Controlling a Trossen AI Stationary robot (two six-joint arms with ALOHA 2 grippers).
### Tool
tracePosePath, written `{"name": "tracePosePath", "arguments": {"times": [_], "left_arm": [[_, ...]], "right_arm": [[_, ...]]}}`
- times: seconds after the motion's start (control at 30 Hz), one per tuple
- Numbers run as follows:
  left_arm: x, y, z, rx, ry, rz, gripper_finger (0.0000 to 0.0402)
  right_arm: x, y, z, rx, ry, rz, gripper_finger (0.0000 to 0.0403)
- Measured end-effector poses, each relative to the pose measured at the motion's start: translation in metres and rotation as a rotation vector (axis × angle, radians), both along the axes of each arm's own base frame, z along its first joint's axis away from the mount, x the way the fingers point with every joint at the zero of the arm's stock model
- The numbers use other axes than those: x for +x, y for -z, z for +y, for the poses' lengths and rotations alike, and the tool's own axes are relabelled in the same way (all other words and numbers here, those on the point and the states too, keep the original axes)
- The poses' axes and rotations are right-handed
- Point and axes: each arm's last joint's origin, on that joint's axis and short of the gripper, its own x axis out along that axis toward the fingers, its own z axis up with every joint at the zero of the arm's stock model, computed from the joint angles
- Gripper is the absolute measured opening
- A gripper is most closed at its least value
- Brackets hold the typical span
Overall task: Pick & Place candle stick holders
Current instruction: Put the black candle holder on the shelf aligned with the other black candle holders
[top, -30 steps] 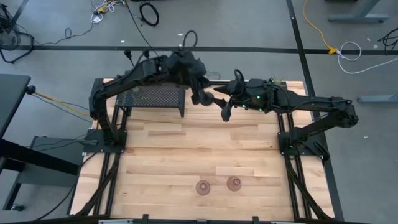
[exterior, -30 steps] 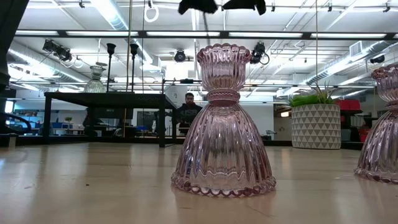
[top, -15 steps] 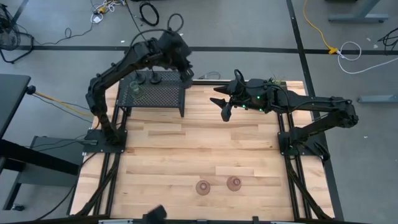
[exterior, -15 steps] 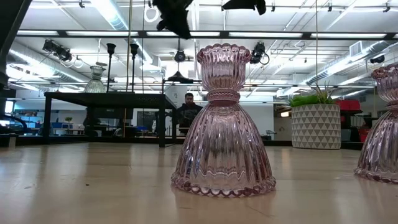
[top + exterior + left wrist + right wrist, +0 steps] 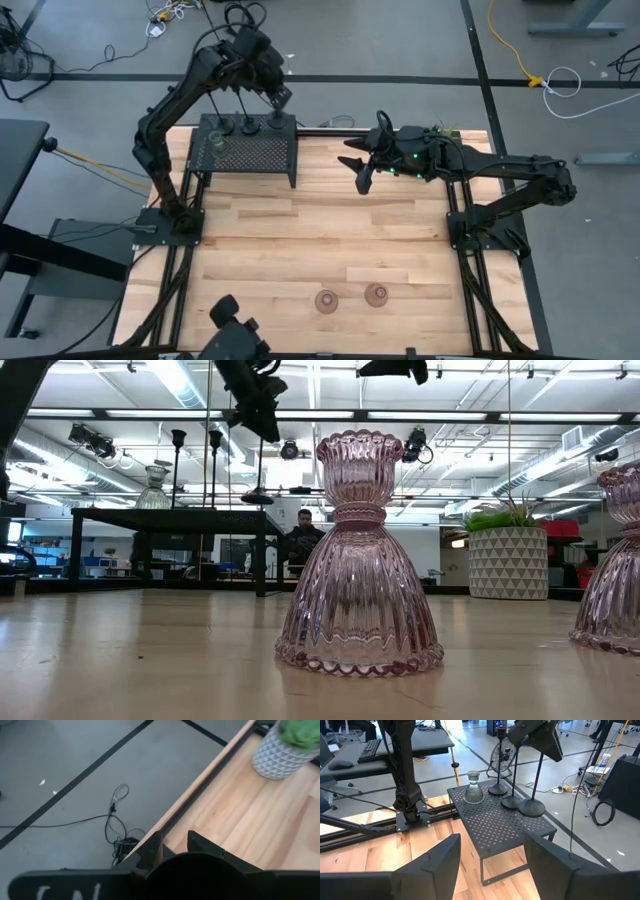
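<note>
Your left gripper [image 5: 278,97] hangs above the far edge of the black mesh box [image 5: 245,152], jaws narrowed on the top of a black candle stick holder [image 5: 536,785]. That holder stands upright, thin stem vertical, round base down; whether the base touches the mesh top you cannot tell. Two more black holders [image 5: 505,777] stand upright just beside it on the box, stems pointing straight up. The pale green glass holder [image 5: 473,788] stands upright too, on the same mesh top toward the box's left end.

Your right gripper [image 5: 362,172] hovers over the far middle of the table [image 5: 330,230], fingers [image 5: 440,860] partly open with nothing between them, facing the box.

Down at the near side you have two pinkish glass holders [image 5: 327,301], side by side and apart, both upright on their flared bases with cups opening upward. The plant in its white pot [image 5: 508,560] stands at the far right.
</note>
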Motion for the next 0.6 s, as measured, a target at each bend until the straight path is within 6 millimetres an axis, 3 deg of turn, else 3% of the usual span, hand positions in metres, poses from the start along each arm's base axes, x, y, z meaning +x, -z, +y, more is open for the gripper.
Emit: {"name": "tracePosePath", "arguments": {"times": [0.27, 0.6], "left_arm": [[-0.014, 0.008, 0.016, -0.062, -0.053, 0.023, 0.009], [-0.003, 0.028, 0.032, -0.115, -0.042, 0.042, 0.009]], "right_arm": [[0.0, 0.0, -0.001, 0.002, 0.004, -0.001, 0.022], [0.0, -0.001, -0.001, 0.001, 0.005, -0.016, 0.022]]}}
